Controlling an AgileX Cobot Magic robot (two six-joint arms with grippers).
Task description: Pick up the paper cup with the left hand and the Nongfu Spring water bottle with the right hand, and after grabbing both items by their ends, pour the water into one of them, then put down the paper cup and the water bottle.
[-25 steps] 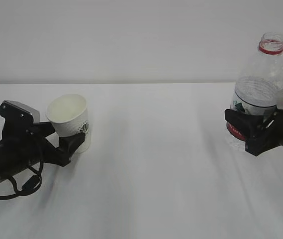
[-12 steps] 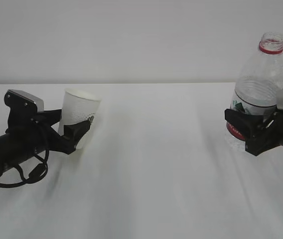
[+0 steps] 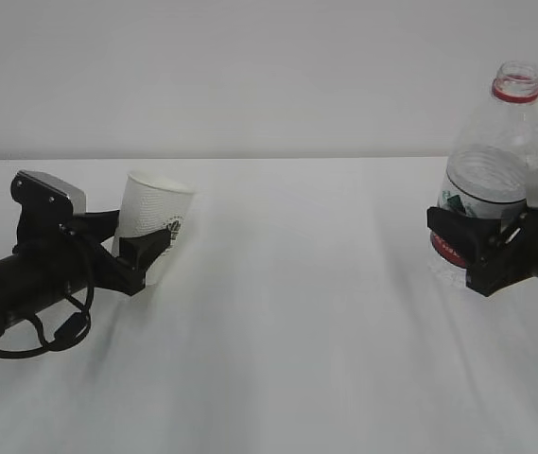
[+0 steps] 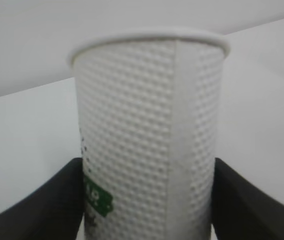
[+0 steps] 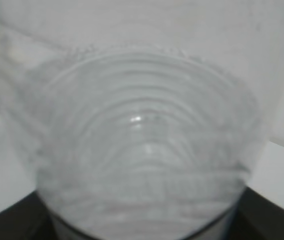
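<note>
- Exterior view, left side: my left end effector (image 3: 141, 251) has its fingers on either side of the paper cup (image 3: 155, 227), low on its wall; the cup leans slightly, its base at the tabletop (image 3: 297, 312).
- Left wrist view: black fingers (image 4: 47, 205) flank the dimpled cup (image 4: 146, 130); whether they press firmly I cannot tell. To do this well, I should squeeze gently, so the thin wall does not buckle.
- Right side: my right end effector (image 3: 467, 251) is clamped on the Nongfu Spring water bottle (image 3: 491, 161) at its label, upright, mouth uncapped.
- Compared with a second ago: the cup has swung from tilted toward the camera to nearly upright; the bottle is unchanged.
</note>
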